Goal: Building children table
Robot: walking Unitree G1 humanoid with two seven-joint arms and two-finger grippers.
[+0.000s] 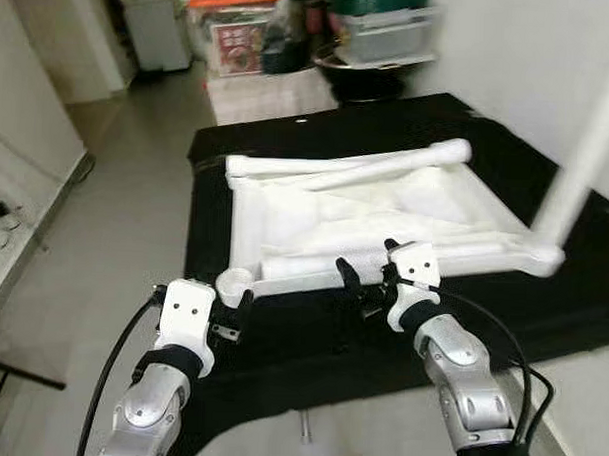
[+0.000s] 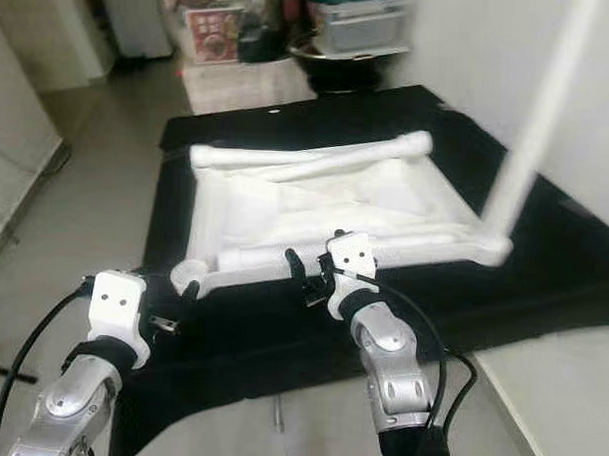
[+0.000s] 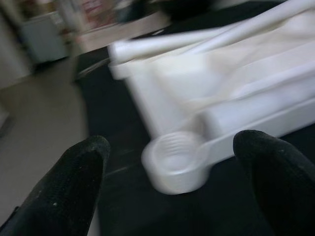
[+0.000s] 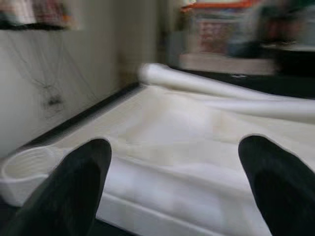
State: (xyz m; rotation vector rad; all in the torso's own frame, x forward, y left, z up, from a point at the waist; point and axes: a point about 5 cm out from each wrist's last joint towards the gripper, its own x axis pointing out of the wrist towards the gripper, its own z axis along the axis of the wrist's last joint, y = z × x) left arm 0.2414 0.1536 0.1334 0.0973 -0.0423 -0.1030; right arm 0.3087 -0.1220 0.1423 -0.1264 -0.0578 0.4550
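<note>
lying upside down on a black mat [image 1: 280,347], the white table [image 1: 355,215] (grey floor [image 1: 125,222] around); both grippers [image 1: 231,321] [image 1: 368,275] gape.

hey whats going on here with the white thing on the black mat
A humanoid robot is assembling a children's table. The white tabletop lies upside down on a black mat on the floor, with one leg standing up at its near right corner and other legs lying loose inside it. Both grippers are open: the left gripper is beside the empty near-left leg socket, and the right gripper is at the near edge.
</note>
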